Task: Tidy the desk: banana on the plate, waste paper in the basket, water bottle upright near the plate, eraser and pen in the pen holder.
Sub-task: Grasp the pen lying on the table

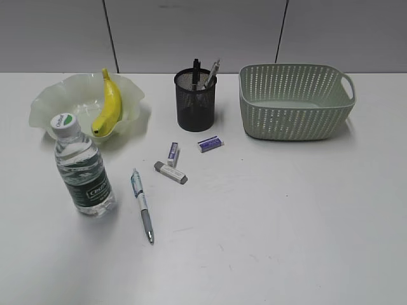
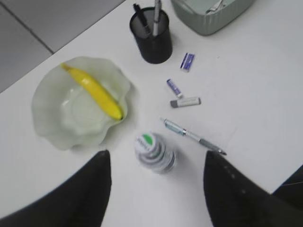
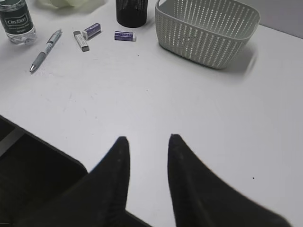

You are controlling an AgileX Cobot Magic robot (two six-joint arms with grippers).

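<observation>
The banana [image 1: 108, 105] lies in the plate [image 1: 44, 105] at the back left. The water bottle [image 1: 82, 171] stands upright in front of the plate. A pen [image 1: 142, 204] lies on the desk [image 1: 273, 210] beside it. Three small erasers [image 1: 170, 172] lie in front of the pen holder [image 1: 195, 101], which holds pens. The basket [image 1: 296, 101] stands at the back right; I cannot make out the waste paper. My left gripper [image 2: 156, 152] is open and empty, high above the bottle [image 2: 154, 151]. My right gripper [image 3: 148, 137] is open and empty over bare desk near the front edge.
In the left wrist view, something pale [image 2: 217, 5] shows inside the basket [image 2: 208, 21]. The desk's front edge [image 3: 42, 139] runs just left of my right gripper. A grey panelled wall stands behind the desk.
</observation>
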